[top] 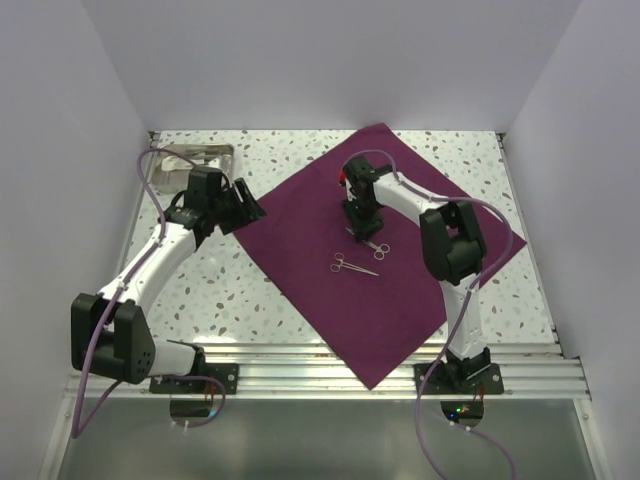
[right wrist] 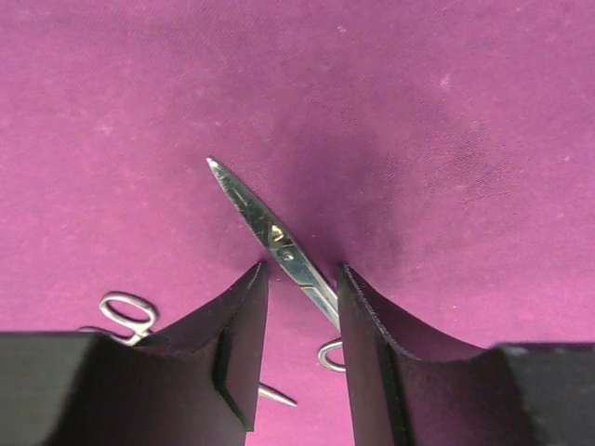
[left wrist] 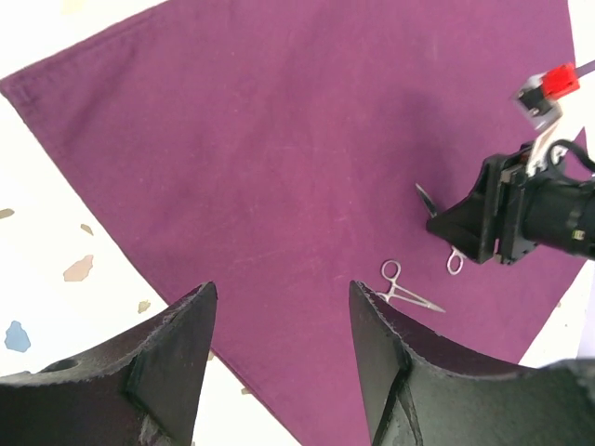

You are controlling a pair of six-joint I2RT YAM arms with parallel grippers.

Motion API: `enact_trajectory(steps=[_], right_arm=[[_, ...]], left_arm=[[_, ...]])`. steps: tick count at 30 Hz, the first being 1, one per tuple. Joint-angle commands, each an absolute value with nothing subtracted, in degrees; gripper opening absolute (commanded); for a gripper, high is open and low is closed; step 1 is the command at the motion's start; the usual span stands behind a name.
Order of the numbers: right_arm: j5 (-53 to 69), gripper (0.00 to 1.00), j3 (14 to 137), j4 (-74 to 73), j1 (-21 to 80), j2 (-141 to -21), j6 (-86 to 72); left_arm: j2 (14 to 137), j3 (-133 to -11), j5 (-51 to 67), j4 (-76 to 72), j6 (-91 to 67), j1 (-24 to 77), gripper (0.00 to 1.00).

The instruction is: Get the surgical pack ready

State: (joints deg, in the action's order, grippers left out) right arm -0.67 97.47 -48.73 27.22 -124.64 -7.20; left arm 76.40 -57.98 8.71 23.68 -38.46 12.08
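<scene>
One cloth (top: 300,240) lies spread flat on the speckled desk (top: 470,160), turned like a diamond, with its near corner over the metal rails at the front edge. Two steel tools rest on it, near the middle and just beside each other: one pair of scissors (right wrist: 279,246) and one pair of forceps (top: 355,265). One metal tray (top: 215,155) sits at the far left corner of the desk, off the cloth. The left arm partly covers it, so I cannot tell what it holds.

The right gripper (right wrist: 302,288) is down over the scissors. Only its wrist view shows the detail: the fingers (right wrist: 237,344) stand a narrow gap apart on either side of the scissors, with the closed blades pointing away and one handle ring showing low in the gap. The forceps' ring peeks out left of the fingers there.

The left gripper (top: 240,205) hangs over the cloth's left corner, its fingers (left wrist: 181,344) wide apart and holding nothing. Its wrist view alone shows the right gripper from the side, with the scissor tip poking out past it and the forceps lying whole below. The top view alone shows the tray.
</scene>
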Motion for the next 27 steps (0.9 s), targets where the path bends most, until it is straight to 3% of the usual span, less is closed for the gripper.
enact_trajectory(steps=[1, 3, 13, 17, 24, 27], right_arm=[[-1.2, 0.38, 97.6, -48.7, 27.2, -126.1, -6.6], [-0.9, 0.38, 96.8, -48.3, 27.1, -126.1, -6.6], [-3.5, 0.15, 97.6, -48.1, 27.1, -122.4, -7.2], [-4.8, 0.0, 99.3, -49.7, 27.0, -120.1, -8.1], [2.5, 0.0, 101.0, -51.0, 26.8, -115.6, -11.3], [8.5, 0.0, 100.7, -49.8, 26.8, -113.3, -14.3]], left_arm=[[77.3, -61.7, 11.3, 22.8, -35.9, 12.5, 0.63], [77.7, -61.8, 12.0, 22.4, -35.8, 12.5, 0.62], [79.6, -62.2, 17.0, 21.3, -35.3, 12.7, 0.62], [83.0, -63.2, 22.8, 19.6, -33.8, 14.3, 0.63], [88.7, -59.7, 39.1, 5.3, -38.7, 17.9, 0.7], [91.6, -59.8, 40.5, 1.7, -40.7, 20.5, 0.71]])
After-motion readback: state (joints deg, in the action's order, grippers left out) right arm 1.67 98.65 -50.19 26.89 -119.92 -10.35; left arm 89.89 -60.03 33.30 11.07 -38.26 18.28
